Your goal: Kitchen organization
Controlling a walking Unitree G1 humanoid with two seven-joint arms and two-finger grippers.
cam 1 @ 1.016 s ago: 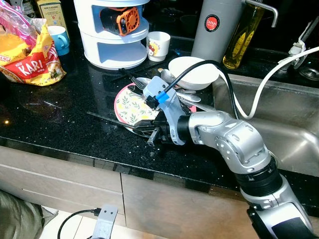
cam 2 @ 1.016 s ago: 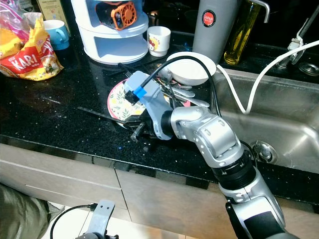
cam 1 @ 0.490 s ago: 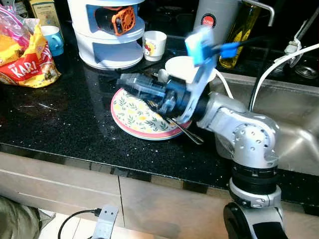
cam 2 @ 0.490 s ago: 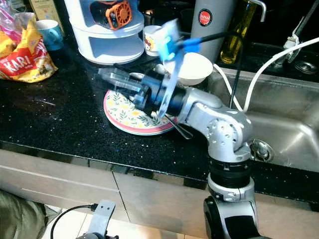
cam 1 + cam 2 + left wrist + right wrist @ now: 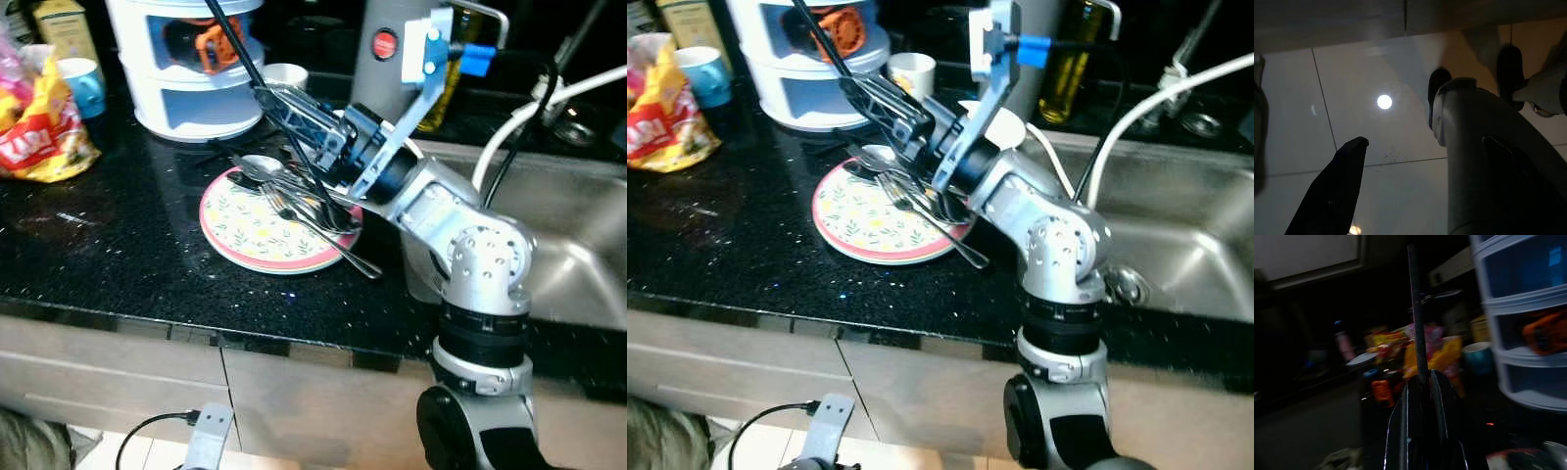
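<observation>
black utensil [image 5: 235, 44], end cut off

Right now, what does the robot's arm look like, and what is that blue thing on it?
The right arm is shiny silver with rounded joints and a black ring lower down. Its right gripper has long black jaws. On the wrist sits a pale grey box with a bright blue plug, and a black cable runs from it.

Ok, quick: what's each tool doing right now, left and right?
Left tool: open, holding nothing, hanging over the floor.
Right tool: closed on a thin black stick, raised above the plate.
</observation>
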